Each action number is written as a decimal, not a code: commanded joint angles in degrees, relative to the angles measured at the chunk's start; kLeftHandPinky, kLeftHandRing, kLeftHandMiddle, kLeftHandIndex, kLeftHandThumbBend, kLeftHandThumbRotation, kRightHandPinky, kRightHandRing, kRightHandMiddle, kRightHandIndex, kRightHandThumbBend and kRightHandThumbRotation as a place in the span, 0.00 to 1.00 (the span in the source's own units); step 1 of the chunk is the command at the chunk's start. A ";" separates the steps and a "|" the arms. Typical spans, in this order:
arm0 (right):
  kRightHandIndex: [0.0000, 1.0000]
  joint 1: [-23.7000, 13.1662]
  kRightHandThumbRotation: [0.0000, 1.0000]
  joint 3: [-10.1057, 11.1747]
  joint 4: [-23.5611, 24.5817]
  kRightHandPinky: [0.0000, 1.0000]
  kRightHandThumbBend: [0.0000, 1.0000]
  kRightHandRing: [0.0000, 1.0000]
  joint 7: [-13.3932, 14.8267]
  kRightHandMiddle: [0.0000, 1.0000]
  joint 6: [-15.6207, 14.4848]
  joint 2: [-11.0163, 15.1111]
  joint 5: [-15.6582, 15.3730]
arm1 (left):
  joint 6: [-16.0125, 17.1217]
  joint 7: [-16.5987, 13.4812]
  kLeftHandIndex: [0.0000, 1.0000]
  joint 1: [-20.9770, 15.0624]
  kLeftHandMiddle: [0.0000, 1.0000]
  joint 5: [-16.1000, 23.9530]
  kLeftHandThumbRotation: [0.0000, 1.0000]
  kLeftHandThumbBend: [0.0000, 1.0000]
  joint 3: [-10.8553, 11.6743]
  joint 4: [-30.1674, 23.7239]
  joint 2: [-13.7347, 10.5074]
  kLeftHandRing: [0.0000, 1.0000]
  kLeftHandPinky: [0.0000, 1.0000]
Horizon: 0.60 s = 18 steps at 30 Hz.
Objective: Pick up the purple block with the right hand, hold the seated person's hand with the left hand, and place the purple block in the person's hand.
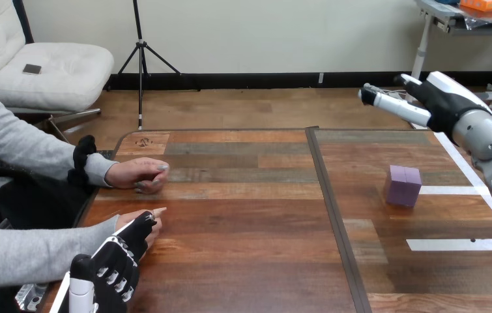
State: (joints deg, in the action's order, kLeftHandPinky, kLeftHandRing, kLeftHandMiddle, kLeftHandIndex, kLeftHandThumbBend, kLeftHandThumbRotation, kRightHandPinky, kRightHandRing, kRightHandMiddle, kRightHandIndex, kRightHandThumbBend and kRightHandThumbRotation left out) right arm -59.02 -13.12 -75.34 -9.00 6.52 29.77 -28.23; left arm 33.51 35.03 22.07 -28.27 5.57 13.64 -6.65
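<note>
Purple block (403, 185), just one, rests on the table (249, 248).

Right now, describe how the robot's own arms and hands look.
The right robot hand is black with a white shell on its back and black-and-white fingers, on a rounded silver forearm. The left robot hand is black with small white patches on its back.

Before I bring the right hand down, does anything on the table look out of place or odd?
Nothing stands out. The purple block sits flat and intact on the table, touching nothing else. The right hand is raised and open, apart from it; the left hand lies over the person's hand at the view's lower left.
</note>
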 commanded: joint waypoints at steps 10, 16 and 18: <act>0.96 -2.40 1.00 -1.99 -1.07 0.91 0.88 0.97 2.57 0.97 -2.22 0.96 -2.24 | -0.42 0.78 0.79 -1.57 0.92 -0.84 1.00 0.81 0.33 -1.62 1.33 0.96 1.00; 0.96 -1.18 1.00 -2.26 -1.45 0.89 0.87 0.95 1.96 0.96 -3.20 0.57 -2.26 | -0.34 -0.19 0.79 -1.21 0.92 0.21 1.00 0.82 0.34 -2.22 1.31 0.96 1.00; 0.96 -0.82 1.00 -2.25 -1.50 0.89 0.86 0.95 2.07 0.96 -3.16 0.50 -2.18 | -0.84 -0.13 0.79 -1.13 0.92 -0.04 1.00 0.83 0.28 -2.51 1.21 0.97 1.00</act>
State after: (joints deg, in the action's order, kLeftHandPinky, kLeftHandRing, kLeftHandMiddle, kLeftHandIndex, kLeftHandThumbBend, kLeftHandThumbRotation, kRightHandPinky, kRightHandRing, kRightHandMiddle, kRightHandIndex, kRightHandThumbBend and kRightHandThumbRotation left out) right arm -58.60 -15.09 -76.96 -8.07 3.27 29.77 -30.42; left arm 32.92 34.92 22.35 -28.22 5.54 13.58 -6.63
